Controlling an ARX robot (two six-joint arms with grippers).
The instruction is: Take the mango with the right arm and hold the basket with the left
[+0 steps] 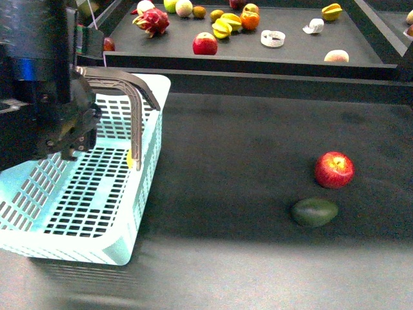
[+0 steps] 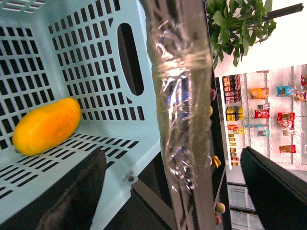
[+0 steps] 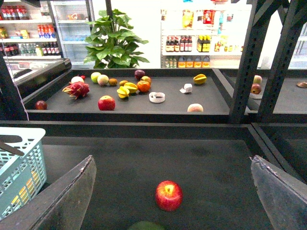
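While no label reads clearly, mango (image 2: 46,125) inside basket (image 2: 120,143)

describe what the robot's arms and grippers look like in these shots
The left arm is bulky, glossy black with a blue sheen, its gripper dark and blocky with small screws. The right gripper's fingers are flat, dark grey, worn-edged blades; that arm itself isn't visible.

Basket (image 1: 97,194): light turquoise plastic, slotted walls and floor, upright on the dark surface at the robot's left. Its grey-brown handle (image 1: 132,97) stands raised over the opening; the left wrist view shows it wrapped in clear tape. Mango (image 2: 46,126): smooth, yellow-orange, elongated oval, lying on its side on the basket floor, close against a slotted wall. In the front view only a small yellow patch shows through the wall slots.
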